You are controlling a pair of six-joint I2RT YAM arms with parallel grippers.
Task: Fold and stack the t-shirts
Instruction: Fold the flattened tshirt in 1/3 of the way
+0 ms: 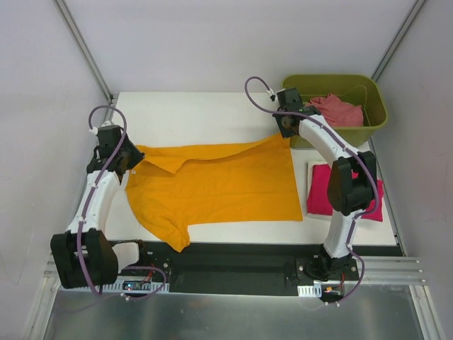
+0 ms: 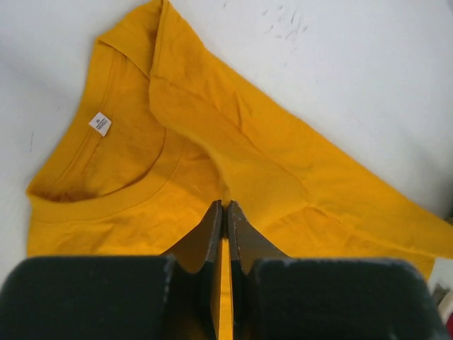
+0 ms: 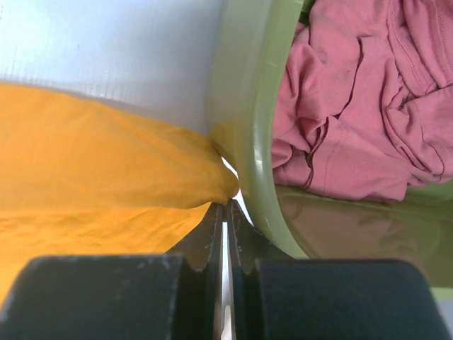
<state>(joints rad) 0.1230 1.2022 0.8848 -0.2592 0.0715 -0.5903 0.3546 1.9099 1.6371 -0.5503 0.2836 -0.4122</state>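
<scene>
The orange-yellow t-shirt (image 1: 219,184) lies spread across the middle of the table, with its top edge folded over. My left gripper (image 1: 134,161) is shut on a fold of it near the collar (image 2: 225,205). My right gripper (image 1: 285,131) is shut on its far right corner (image 3: 226,204), right against the bin wall. The magenta t-shirt (image 1: 320,191) lies folded at the right, partly hidden by my right arm. The salmon-pink t-shirt (image 1: 338,110) lies crumpled in the bin; it also shows in the right wrist view (image 3: 354,106).
The olive-green bin (image 1: 375,120) stands at the back right; its rim (image 3: 248,106) nearly touches my right fingers. One sleeve of the orange shirt (image 1: 173,237) reaches the table's near edge. Bare white table (image 1: 198,113) lies behind the shirt.
</scene>
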